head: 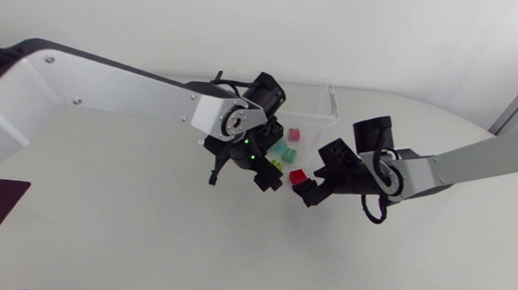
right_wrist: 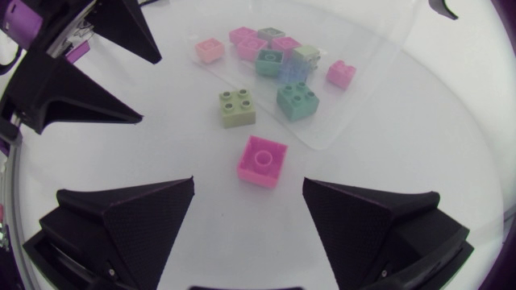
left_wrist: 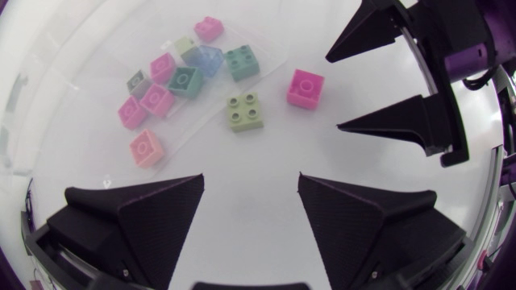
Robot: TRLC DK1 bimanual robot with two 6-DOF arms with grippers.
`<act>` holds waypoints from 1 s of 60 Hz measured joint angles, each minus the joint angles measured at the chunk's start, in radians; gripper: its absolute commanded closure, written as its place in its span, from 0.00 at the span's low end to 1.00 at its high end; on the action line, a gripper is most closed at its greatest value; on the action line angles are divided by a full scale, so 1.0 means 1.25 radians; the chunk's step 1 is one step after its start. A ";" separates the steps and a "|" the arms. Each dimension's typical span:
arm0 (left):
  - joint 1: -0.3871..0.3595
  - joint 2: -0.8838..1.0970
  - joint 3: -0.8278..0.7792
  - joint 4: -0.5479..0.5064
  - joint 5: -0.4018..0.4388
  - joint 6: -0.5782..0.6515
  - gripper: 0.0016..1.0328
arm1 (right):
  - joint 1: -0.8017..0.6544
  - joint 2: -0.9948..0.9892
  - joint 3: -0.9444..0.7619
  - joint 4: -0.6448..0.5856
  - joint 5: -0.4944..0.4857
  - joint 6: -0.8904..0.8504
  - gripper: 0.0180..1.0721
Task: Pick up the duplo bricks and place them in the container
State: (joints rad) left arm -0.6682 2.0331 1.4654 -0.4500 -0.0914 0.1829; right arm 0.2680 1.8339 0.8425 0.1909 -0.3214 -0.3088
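CAUTION: The left gripper (left_wrist: 250, 181) and right gripper (right_wrist: 248, 189) face each other closely over the same bricks. If both descend, their fingers may collide. An off-centre closure could push the pink square plastic brick (right_wrist: 262, 160) away.

Both grippers stand wide apart and hold nothing. The pink brick lies just ahead of the right gripper. The pale green square brick (right_wrist: 237, 108) lies beside, possibly touching, the clear plastic container (right_wrist: 347, 113).

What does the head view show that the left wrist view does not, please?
Only the head view: the long links of the left arm and the right arm. Only the left wrist view: the salmon brick inside the container. Both: the pink brick on the table, with the open left tool and open right tool near it.
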 measured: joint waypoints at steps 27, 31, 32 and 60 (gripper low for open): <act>0.055 -0.187 -0.181 0.122 -0.014 0.000 0.18 | 0.026 0.116 0.085 0.016 0.046 0.033 0.76; 0.063 -0.219 -0.191 0.138 -0.018 0.000 0.17 | 0.026 0.114 0.084 0.016 0.046 0.032 0.76; 0.064 -0.229 -0.194 0.143 -0.018 0.000 0.17 | 0.026 0.110 0.081 0.016 0.046 0.032 0.76; 0.134 -0.317 -0.199 0.263 -0.021 0.001 0.13 | -0.001 -0.281 0.042 -0.136 0.036 0.033 0.76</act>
State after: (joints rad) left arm -0.5003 1.6371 1.2163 -0.1207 -0.1173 0.1837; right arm 0.2665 1.4830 0.8944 0.0212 -0.2768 -0.2680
